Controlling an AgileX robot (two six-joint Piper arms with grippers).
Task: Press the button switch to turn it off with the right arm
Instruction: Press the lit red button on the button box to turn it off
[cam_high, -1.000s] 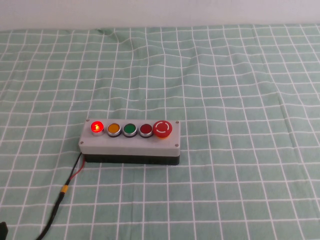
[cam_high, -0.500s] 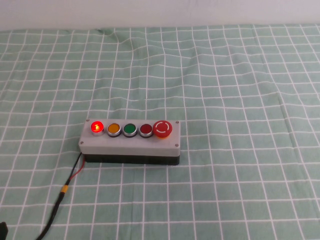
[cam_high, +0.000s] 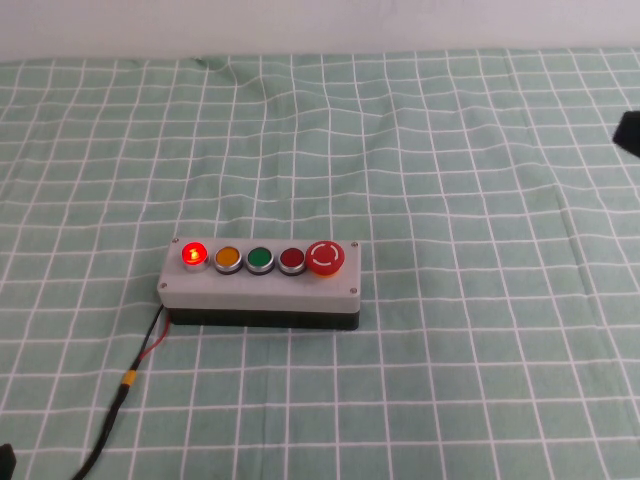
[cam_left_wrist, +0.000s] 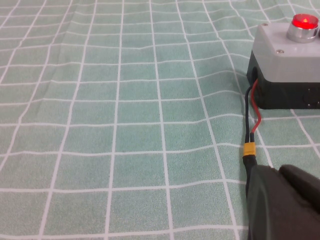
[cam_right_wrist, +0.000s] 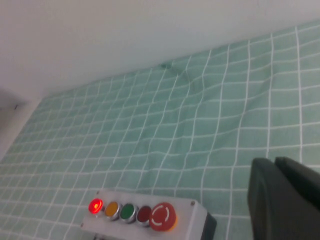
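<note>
At seven o'clock the left gripper (cam_left_wrist: 277, 175) sits by the cable (cam_left_wrist: 248, 150); mid-table, the button box (cam_high: 260, 285) shows its nine o'clock lamp (cam_high: 193, 254) lit; at two o'clock the right gripper (cam_high: 630, 130) hangs well apart. Whether either is open or closed we cannot tell. The approach is pending, we judge: reach in, press down.

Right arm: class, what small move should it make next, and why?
Probably swing the right gripper, now at the far right edge, leftward and down toward the button box. Its red lamp is lit, so the press is not yet done. The left gripper sits parked by the box's cable.
</note>
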